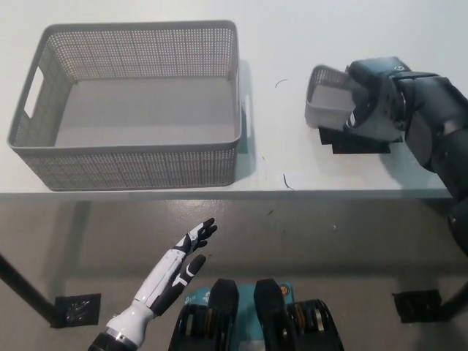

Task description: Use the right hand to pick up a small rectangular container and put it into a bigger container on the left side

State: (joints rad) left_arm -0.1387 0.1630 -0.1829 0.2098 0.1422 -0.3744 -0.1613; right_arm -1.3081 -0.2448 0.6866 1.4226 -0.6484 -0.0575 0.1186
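Note:
My black right hand (373,102) is shut on the small grey rectangular container (327,97), which hangs tilted above the white table (292,44) at the right, with a flat black pad on the table below it. The big grey mesh basket (131,157) stands on the table's left part, with nothing inside it. A gap of bare table separates the small container from the basket's right wall. My white left hand (191,245) rests low, below the table's front edge, with its fingers spread and nothing in it.
The table's front edge runs across the picture's middle, with grey floor below it. Two thin dark marks (287,181) lie on the table between the basket and the small container.

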